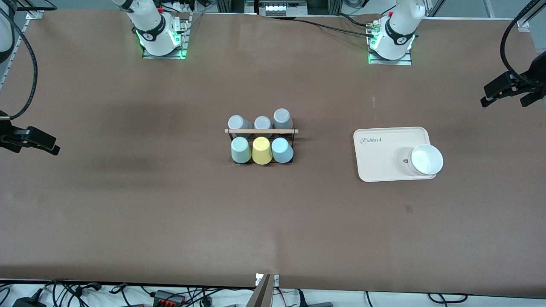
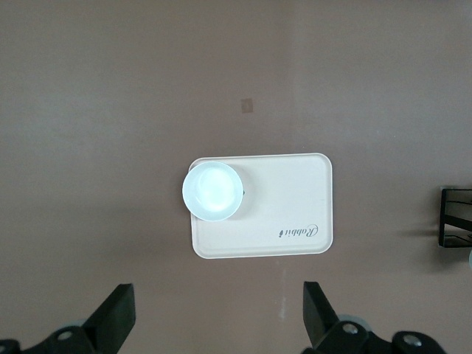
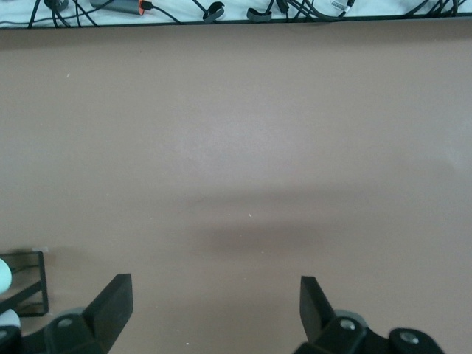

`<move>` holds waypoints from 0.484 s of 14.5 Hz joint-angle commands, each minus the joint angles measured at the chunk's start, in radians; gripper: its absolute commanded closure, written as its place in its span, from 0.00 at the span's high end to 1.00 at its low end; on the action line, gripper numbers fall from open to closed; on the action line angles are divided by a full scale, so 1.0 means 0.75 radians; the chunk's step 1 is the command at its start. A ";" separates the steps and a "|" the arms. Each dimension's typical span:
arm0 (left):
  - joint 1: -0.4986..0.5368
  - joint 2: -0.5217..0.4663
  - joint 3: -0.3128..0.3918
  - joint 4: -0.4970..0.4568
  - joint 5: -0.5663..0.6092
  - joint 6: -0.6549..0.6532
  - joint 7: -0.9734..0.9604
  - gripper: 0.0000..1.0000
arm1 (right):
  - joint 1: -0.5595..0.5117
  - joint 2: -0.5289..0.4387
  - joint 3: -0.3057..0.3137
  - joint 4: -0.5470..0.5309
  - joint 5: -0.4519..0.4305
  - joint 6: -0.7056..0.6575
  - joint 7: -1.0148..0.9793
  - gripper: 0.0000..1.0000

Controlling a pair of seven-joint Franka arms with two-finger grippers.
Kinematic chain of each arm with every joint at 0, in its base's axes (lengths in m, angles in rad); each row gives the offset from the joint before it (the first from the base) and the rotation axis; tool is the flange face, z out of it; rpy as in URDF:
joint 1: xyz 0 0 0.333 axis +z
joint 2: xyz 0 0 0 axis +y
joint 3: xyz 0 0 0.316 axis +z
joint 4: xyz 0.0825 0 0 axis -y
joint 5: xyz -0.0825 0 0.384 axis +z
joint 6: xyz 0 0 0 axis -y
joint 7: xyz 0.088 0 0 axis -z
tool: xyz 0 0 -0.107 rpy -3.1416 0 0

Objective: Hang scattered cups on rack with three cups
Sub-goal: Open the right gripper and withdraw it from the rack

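The brown surface (image 1: pixel 128 204) carries a cream tray (image 1: pixel 384 147) toward the left arm's end, with a white cup (image 1: pixel 425 160) standing upright on the tray's corner at about 4 o'clock from the tray's middle. At the surface's middle stands the rack (image 1: pixel 261 131), a black wire frame with a wooden rod across its top. All six cups sit upside down on it in two rows: three grey cups (image 1: pixel 262 123) at 12 o'clock from the rod, and at 6 o'clock from it the mint cup (image 1: pixel 240 150), a yellow cup (image 1: pixel 261 150) and the blue cup (image 1: pixel 282 150) side by side, touching. Both arms wait raised. The left gripper (image 2: pixel 220 318) hangs over bare surface just beside the tray, fingers spread apart and holding nothing. The right gripper (image 3: pixel 216 313) hangs over bare surface away from the rack, fingers likewise apart.
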 commanded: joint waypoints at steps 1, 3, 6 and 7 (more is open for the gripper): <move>0.004 -0.004 -0.006 0.016 -0.004 -0.003 -0.001 1.00 | -0.004 -0.108 0.010 -0.174 -0.020 0.065 -0.042 1.00; 0.004 -0.004 -0.006 0.014 -0.004 -0.003 -0.001 1.00 | 0.001 -0.243 0.010 -0.403 -0.020 0.170 -0.040 1.00; 0.004 -0.004 -0.004 0.014 -0.004 -0.003 -0.001 1.00 | -0.003 -0.378 0.010 -0.614 -0.020 0.227 -0.044 1.00; 0.004 -0.004 -0.006 0.014 -0.004 -0.003 -0.001 1.00 | -0.004 -0.393 0.010 -0.621 -0.022 0.215 -0.044 1.00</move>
